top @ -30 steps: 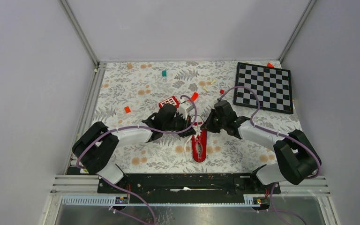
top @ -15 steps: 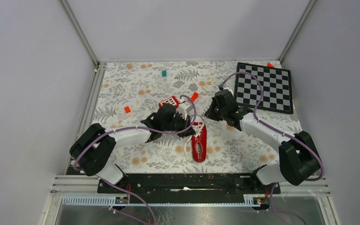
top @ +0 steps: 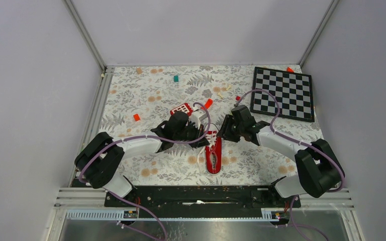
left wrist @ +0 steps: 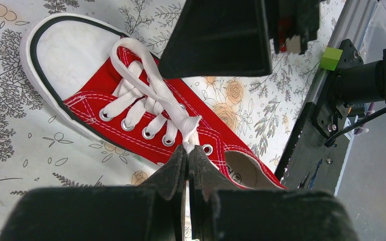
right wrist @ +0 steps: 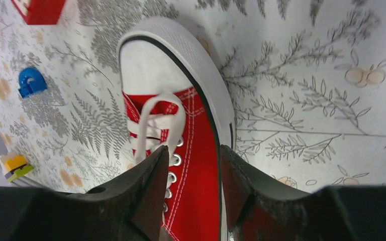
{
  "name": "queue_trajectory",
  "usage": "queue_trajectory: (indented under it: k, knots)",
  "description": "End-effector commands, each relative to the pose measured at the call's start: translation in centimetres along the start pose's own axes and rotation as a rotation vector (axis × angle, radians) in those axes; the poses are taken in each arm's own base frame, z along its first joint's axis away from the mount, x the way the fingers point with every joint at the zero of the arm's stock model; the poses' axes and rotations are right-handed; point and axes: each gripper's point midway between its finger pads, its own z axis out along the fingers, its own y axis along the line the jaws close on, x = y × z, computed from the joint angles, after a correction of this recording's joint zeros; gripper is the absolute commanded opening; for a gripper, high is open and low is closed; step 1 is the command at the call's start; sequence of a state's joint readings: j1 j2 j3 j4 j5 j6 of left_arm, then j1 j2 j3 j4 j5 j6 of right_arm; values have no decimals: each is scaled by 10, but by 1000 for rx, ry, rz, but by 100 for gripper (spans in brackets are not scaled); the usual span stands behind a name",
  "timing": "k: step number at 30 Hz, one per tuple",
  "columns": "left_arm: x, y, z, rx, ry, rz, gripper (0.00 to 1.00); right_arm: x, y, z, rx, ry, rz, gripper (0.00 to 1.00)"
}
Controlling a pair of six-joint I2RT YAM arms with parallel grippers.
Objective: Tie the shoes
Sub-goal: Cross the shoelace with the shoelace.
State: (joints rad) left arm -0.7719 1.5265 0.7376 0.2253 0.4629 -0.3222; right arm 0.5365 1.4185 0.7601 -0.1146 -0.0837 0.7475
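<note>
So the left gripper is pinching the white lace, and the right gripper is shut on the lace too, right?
Not quite. The left gripper is pinching the white lace, but the right gripper is open, not shut on the lace. The right wrist view shows its fingers spread apart over the red shoe.

My left arm [top: 136, 145] and right arm [top: 280, 142], bolted to the black mounting rail [top: 196, 196], have black joints, white shells and a looping purple cable [top: 261, 92] each. My fingers [left wrist: 171, 175] are grainy matte-black wedges.

Heel of the sneaker [left wrist: 130, 118] behind the left tool [left wrist: 187, 153], lace [left wrist: 153, 98] end buried between its fingers [left wrist: 173, 170].
</note>
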Motion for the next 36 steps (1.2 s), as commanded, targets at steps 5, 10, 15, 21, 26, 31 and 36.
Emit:
queue_trajectory:
  k: [5, 10, 15, 21, 26, 31, 36]
  knots:
    - [-21, -15, -2, 53, -54, 40, 0, 1, 17, 3, -84, 26, 28, 40]
    - [-21, -15, -4, 49, -59, 46, 0, -4, 21, 2, -88, 11, 23, 40]
    - [-22, -15, -3, 52, -60, 48, 0, -4, 23, 8, -93, 30, 24, 45]
    - [-21, -15, -4, 51, -62, 45, 0, 1, 22, 16, -95, 49, 31, 34]
    - [-20, -15, -5, 47, -62, 44, 0, -9, 19, 6, -72, 2, 1, 0]
    - [-19, -16, -5, 55, -60, 40, 0, -26, 15, -8, -22, -73, -56, 0]
    - [-18, -17, -6, 59, -62, 34, 0, -50, 14, -19, 41, -141, -127, 0]
